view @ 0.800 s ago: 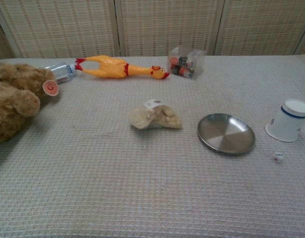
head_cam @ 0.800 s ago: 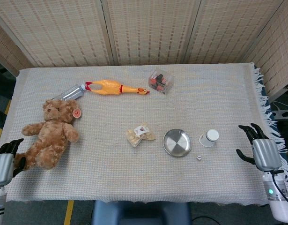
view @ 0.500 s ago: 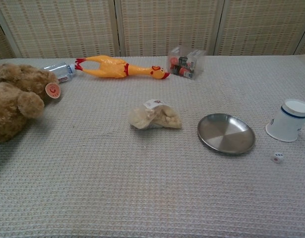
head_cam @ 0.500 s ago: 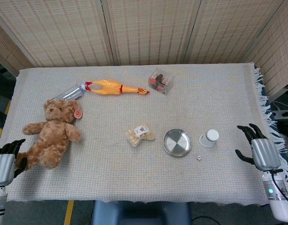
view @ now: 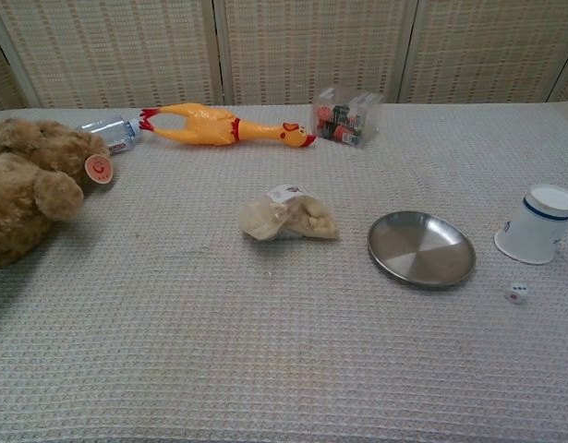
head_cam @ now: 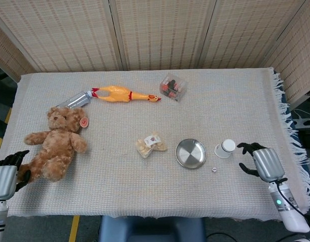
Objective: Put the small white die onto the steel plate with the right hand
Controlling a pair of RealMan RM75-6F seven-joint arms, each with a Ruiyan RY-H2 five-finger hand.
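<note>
Die [head_cam: 214,169] in front of cup [head_cam: 225,148], just right of plate [head_cam: 190,153]; snack bag [head_cam: 150,145] left.

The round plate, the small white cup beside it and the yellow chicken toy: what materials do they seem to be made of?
The round grey plate looks like brushed steel: dull sheen with wedge-shaped reflections. The small white cup with a blue band, upside down, is probably paper or plastic: matte and opaque. The long yellow chicken toy looks like glossy rubber or vinyl.
</note>
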